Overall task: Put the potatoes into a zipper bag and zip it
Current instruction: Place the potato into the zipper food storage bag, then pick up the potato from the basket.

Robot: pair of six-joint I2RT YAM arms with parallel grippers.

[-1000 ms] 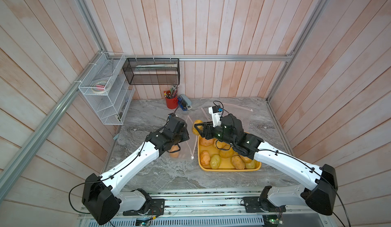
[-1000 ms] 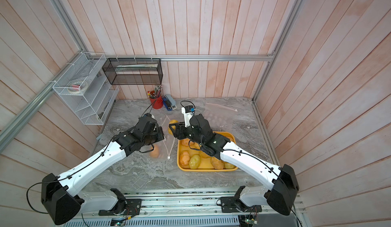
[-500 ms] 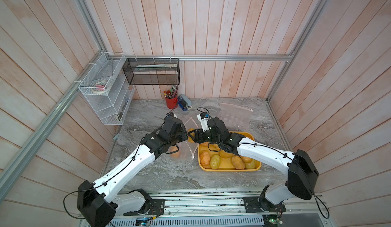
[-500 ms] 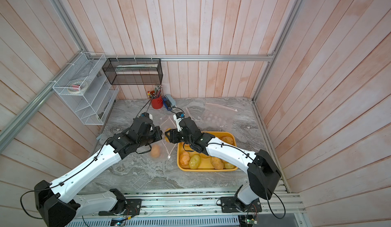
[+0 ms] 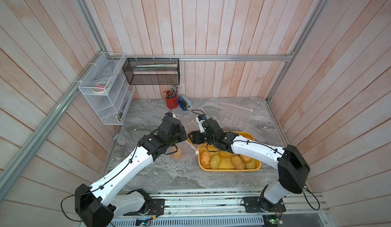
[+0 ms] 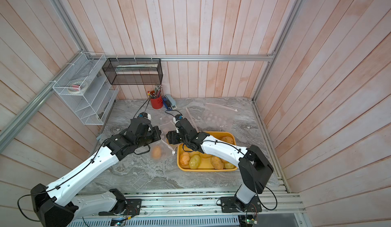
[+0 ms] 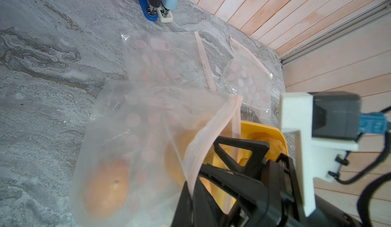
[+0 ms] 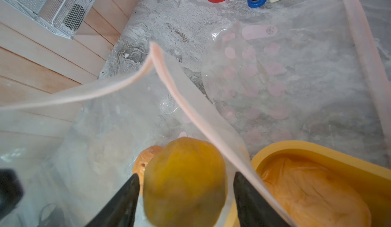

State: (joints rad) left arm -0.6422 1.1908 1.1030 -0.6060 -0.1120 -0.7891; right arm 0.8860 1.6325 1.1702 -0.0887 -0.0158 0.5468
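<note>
Potatoes (image 5: 215,161): most lie in the yellow tray (image 5: 228,169), lower centre-right in both top views. One is already inside the zipper bag (image 7: 131,130) and one more sits at the bag's mouth. Reading a top view left to right. Left gripper (image 6: 158,135): closed tight. The left wrist view shows the bag's pink zip strip (image 7: 235,109) running down into it, so I read it as pinching one lip of the mouth and holding that lip above the desk (image 5: 169,177). Just right of it hangs the bag, clear film with pale pink dots. The bagged potato (image 6: 156,152), orange-brown, rests at the low end and shows through the film. Right gripper (image 8: 185,175), just beside the left one: jaws wide, wider than the yellow potato (image 8: 184,196) between them. A sliver of gap shows on either side, so the potato looks let go rather than gripped, and its outline is blurred. Key relation: this potato sits inside the V of the two zip lips, straight ahead of the fingers, with the bag interior beyond it. Its long axis appears to run along the fingers, but the frame cuts off the near end, so that is not certain. Next pick, my judgement: the right arm, since the tray lies directly under its forearm and the left arm is occupied with the lip. Two spare bags (image 7: 167,56) lie flat on the desk toward the back. Zip not yet closed.
</note>
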